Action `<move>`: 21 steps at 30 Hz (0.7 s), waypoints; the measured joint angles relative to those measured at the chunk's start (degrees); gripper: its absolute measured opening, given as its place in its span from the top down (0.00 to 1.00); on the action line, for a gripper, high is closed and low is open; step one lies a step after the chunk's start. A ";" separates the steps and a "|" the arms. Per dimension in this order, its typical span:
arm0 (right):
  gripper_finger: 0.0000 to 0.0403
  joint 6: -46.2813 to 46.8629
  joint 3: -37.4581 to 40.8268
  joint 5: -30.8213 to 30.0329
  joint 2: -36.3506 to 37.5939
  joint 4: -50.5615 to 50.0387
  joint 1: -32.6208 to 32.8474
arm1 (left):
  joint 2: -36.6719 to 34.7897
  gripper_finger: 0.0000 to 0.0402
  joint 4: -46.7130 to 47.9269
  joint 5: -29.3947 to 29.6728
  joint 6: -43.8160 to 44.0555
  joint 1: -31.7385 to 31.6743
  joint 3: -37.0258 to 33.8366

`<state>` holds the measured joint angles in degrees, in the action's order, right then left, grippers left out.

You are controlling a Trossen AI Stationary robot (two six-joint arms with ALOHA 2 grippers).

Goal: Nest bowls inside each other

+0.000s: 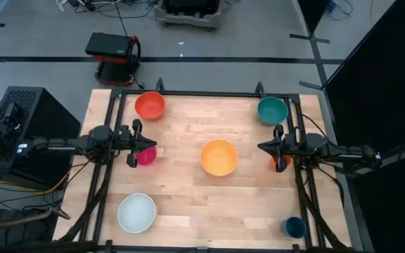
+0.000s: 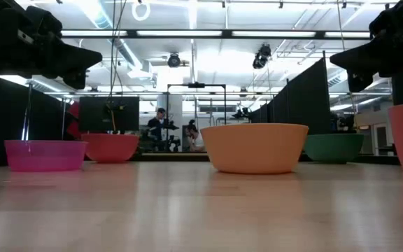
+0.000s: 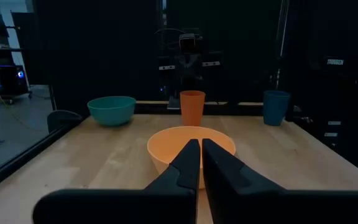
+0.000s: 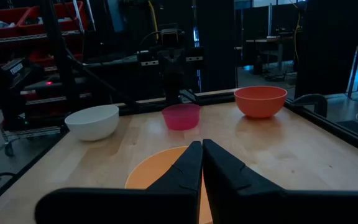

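Observation:
Five bowls stand apart, each on its base on the wooden table: yellow-orange in the middle, red-orange at the far left, teal at the far right, white at the near left, pink at the left edge. My left gripper is shut and hangs level above the pink bowl, pointing at the yellow-orange bowl. My right gripper is shut and hangs level at the right edge, pointing at the same bowl. Neither holds anything.
A small orange cup stands under my right gripper at the right edge. A dark blue cup stands at the near right corner. A black frame runs along the table's far side and both ends. Bare wood lies between the bowls.

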<state>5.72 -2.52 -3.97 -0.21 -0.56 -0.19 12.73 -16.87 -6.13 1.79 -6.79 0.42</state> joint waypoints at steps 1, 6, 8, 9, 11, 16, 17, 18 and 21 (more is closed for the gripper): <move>1.00 0.00 0.00 0.00 0.00 0.00 0.00 | 0.00 0.98 0.00 0.00 0.00 0.00 0.00; 1.00 0.01 0.01 0.00 -0.01 -0.01 0.01 | 0.00 0.99 -0.04 0.00 0.00 -0.02 0.00; 1.00 0.00 0.00 0.00 -0.02 0.00 0.00 | 0.00 0.99 -0.04 0.00 0.02 -0.02 -0.02; 1.00 0.00 0.01 0.00 0.00 -0.02 0.01 | 0.00 0.99 -0.04 0.02 0.00 0.00 0.00; 1.00 0.00 0.00 0.00 0.00 -0.02 0.00 | 0.00 0.99 -0.10 0.00 0.00 -0.02 -0.02; 1.00 0.00 0.00 0.02 -0.02 0.00 0.00 | 0.00 0.98 -0.52 0.06 0.01 -0.02 0.00; 1.00 0.02 0.00 0.00 -0.02 0.06 0.00 | 0.00 0.98 -0.65 0.13 0.17 -0.02 0.00; 1.00 0.02 0.00 0.00 -0.02 0.16 0.00 | 0.00 0.98 -0.83 0.22 0.37 -0.02 0.00; 1.00 0.02 0.01 0.00 -0.02 0.48 0.00 | 0.00 0.98 -1.38 0.47 1.00 -0.02 0.00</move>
<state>5.73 -2.52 -3.97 -0.23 -0.08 -0.19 12.73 -18.24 -5.65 2.79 -6.81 0.43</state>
